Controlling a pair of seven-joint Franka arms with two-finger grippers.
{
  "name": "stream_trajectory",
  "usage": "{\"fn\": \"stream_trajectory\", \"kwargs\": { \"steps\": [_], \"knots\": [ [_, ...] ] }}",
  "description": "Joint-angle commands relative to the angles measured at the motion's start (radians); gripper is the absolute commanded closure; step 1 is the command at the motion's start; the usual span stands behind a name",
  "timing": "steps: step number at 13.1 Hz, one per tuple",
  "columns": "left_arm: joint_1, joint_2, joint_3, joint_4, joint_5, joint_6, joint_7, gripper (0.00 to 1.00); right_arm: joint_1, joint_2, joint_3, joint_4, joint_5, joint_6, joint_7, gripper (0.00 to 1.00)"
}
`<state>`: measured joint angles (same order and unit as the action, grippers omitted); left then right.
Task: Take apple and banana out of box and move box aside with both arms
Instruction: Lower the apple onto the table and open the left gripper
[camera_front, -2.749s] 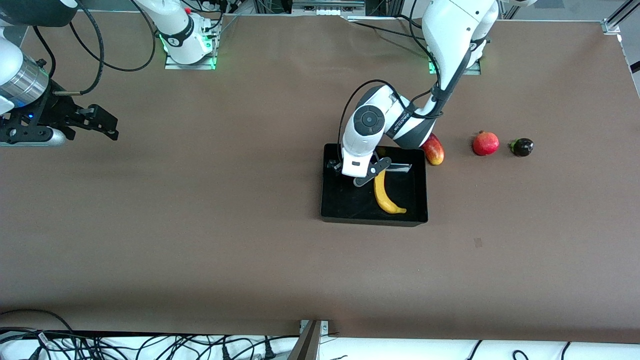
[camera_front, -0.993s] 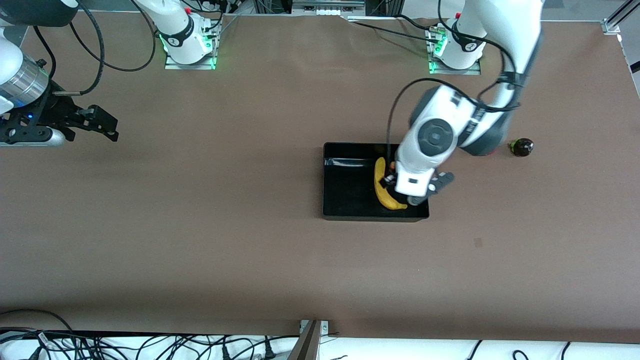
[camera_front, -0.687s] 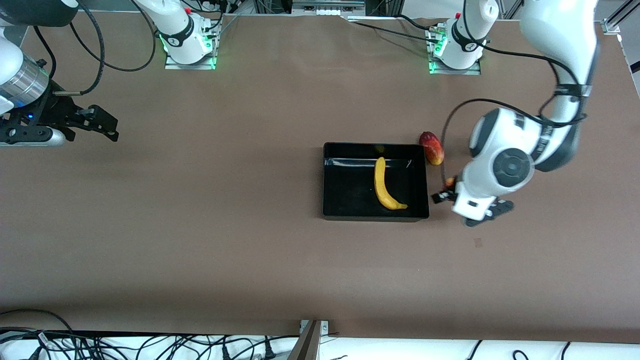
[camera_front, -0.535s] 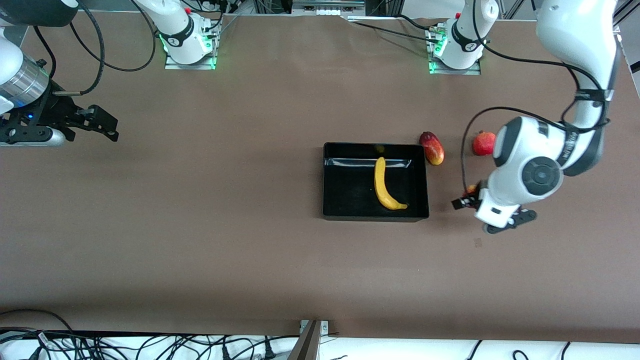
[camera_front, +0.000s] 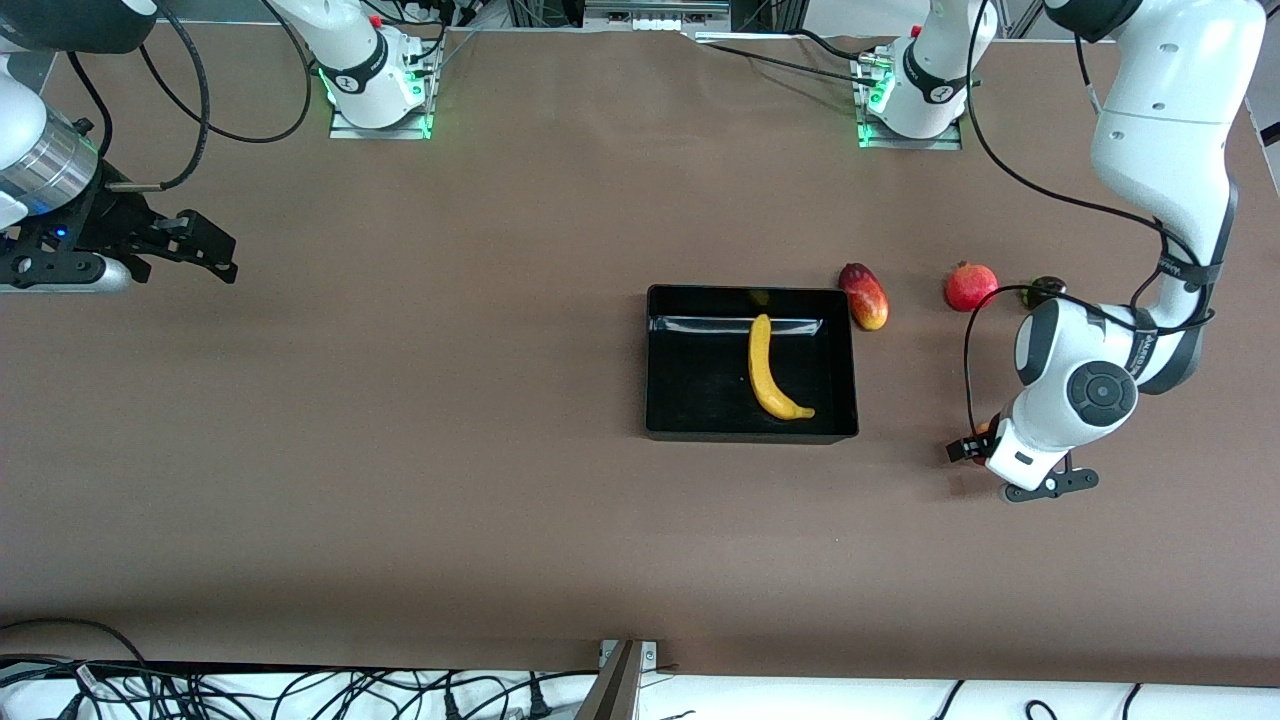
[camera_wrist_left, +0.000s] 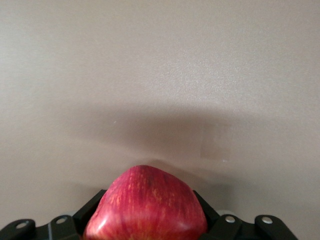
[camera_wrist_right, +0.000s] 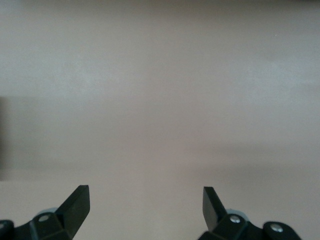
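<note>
The black tray (camera_front: 690, 385) sits mid-table with the yellow banana (camera_front: 768, 370) lying in it. My left gripper (camera_front: 978, 443) is shut on the red apple (camera_front: 984, 429), low over bare table toward the left arm's end, apart from the tray. In the left wrist view the apple (camera_wrist_left: 147, 205) fills the space between the black fingers (camera_wrist_left: 87, 212). My right gripper (camera_front: 213, 255) waits open and empty at the right arm's end; its wrist view shows the gripper (camera_wrist_right: 145, 200) with fingers spread over bare table.
A red-yellow mango (camera_front: 866, 296) lies beside the tray's corner. A round pomegranate (camera_front: 971, 286) and a dark purple fruit (camera_front: 1046, 288), partly hidden by the left arm, lie farther toward the left arm's end. Cables hang at the table's near edge.
My left gripper has moved with the apple from over the tray, past its wall, out over the table toward the left arm's end. The banana, tray and right arm have not moved.
</note>
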<state>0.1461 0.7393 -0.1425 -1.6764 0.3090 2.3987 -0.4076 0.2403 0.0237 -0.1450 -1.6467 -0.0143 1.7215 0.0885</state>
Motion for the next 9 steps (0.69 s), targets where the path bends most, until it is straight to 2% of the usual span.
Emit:
{"fn": "stream_trajectory", "kwargs": {
  "steps": [1,2,3,4,5,6,7,9],
  "knots": [
    [-0.016,0.023,0.011,0.018,0.018,0.036,0.004,0.91,0.002,0.004,0.001,0.013,0.004,0.000,0.000,0.00],
    [-0.016,0.032,0.011,0.018,0.019,0.048,0.003,0.89,0.002,0.004,0.001,0.013,0.004,0.000,0.000,0.00],
    [-0.016,0.043,0.011,0.018,0.019,0.063,0.003,0.74,0.002,0.004,-0.001,0.013,0.004,0.000,0.000,0.00],
    [-0.016,0.052,0.011,0.018,0.038,0.082,0.003,0.49,0.002,0.004,0.001,0.013,0.004,0.000,0.000,0.00],
    [-0.016,0.055,0.011,0.018,0.041,0.083,0.001,0.38,0.002,0.004,-0.001,0.013,0.004,0.000,0.000,0.00],
    [-0.016,0.055,0.011,0.018,0.041,0.083,0.000,0.13,0.002,0.004,-0.001,0.013,0.004,0.000,0.000,0.00],
    [-0.016,0.051,0.011,0.017,0.047,0.083,0.000,0.00,0.002,0.004,0.001,0.013,0.004,0.000,0.000,0.00],
    [-0.014,0.011,0.009,0.009,0.047,0.057,-0.011,0.00,0.002,0.004,-0.001,0.013,0.004,0.000,0.000,0.00]
  ]
}}
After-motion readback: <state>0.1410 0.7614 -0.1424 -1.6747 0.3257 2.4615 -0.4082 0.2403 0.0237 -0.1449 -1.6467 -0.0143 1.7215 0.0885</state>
